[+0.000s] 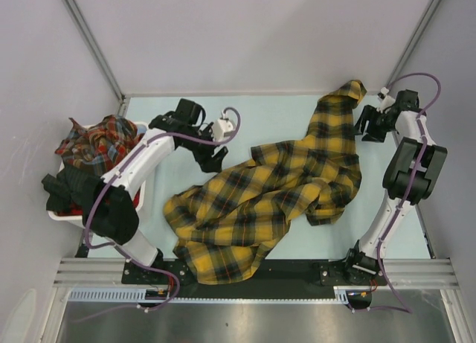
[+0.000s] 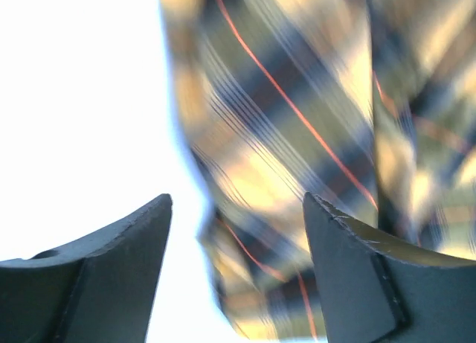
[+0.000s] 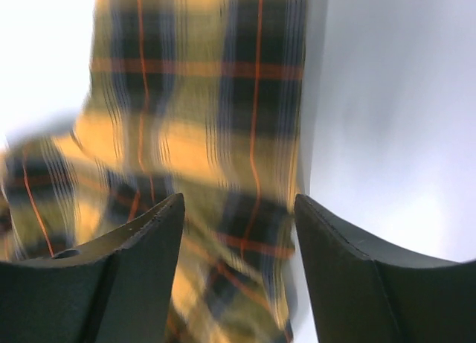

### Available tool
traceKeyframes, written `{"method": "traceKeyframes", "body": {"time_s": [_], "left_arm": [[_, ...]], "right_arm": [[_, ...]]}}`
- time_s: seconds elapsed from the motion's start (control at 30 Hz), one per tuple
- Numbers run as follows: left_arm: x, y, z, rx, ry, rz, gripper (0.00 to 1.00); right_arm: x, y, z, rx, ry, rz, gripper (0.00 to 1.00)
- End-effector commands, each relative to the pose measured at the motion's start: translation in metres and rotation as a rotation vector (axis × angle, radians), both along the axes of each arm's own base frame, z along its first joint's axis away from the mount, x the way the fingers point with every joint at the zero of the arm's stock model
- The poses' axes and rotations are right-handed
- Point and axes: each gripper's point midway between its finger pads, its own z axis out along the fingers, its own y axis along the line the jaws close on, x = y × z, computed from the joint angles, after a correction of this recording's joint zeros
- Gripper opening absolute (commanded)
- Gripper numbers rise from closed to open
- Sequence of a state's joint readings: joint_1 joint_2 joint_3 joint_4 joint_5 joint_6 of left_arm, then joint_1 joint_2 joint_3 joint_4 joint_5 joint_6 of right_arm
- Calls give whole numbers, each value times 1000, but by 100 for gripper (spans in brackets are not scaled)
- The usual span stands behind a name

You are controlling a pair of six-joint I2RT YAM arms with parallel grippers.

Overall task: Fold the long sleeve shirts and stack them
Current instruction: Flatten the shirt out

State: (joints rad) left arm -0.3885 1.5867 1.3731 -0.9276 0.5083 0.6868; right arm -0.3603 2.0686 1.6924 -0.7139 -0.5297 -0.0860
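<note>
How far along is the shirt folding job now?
Nothing looks done: no folded stack shows. In hand: the yellow shirt lies crumpled on the table, with the left hand and right hand open at its edges, gripping nothing. Remaining: folding it, then the red shirts in the basket.

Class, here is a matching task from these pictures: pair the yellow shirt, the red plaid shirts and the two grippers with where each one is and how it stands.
Column one:
1 yellow shirt
2 red plaid shirts
3 left gripper
4 right gripper

Column two:
A heaped in the white basket at the left
B open, beside the shirt's far tip on the right
C crumpled across the middle of the table
D open, at the shirt's left-hand edge

Pairs: 1-C; 2-A; 3-D; 4-B
</note>
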Motion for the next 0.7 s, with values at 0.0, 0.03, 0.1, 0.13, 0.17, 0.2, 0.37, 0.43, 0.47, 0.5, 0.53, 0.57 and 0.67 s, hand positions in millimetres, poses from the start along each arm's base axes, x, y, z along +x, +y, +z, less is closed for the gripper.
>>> {"method": "traceKeyframes", "body": {"time_s": [0.0,0.03,0.1,0.13,0.17,0.2,0.37,0.43,0.47,0.5,0.53,0.57,0.67], "left_arm": [[25,-37,32,-202,20,53,80],[26,-39,32,-209,23,58,83],[25,-40,30,-226,38,85,85],[22,-40,35,-241,29,87,86],[23,-42,38,-257,26,100,87],[19,-41,34,-259,35,106,88],[16,-37,48,-276,7,146,91],[15,-36,53,-278,-2,159,92],[15,-34,54,-275,-4,165,92],[15,-33,56,-274,-11,172,93],[14,-32,60,-276,-22,174,93],[14,-31,60,-269,-28,177,93],[15,-28,62,-259,-35,191,94]], "right_arm": [[68,-19,47,-58,-243,-104,68],[84,-25,60,-78,-313,-129,69],[102,-33,55,-114,-344,-163,71],[114,-39,58,-127,-380,-181,73],[125,-42,69,-139,-415,-191,73],[134,-45,69,-166,-426,-202,73],[176,-48,35,-295,-432,-163,73],[191,-43,34,-402,-473,-119,75],[195,-44,23,-434,-470,-110,76],[200,-49,22,-486,-482,-114,76],[208,-47,23,-510,-510,-106,77],[212,-47,8,-525,-498,-99,77],[228,-55,-1,-608,-518,-126,77]]}}
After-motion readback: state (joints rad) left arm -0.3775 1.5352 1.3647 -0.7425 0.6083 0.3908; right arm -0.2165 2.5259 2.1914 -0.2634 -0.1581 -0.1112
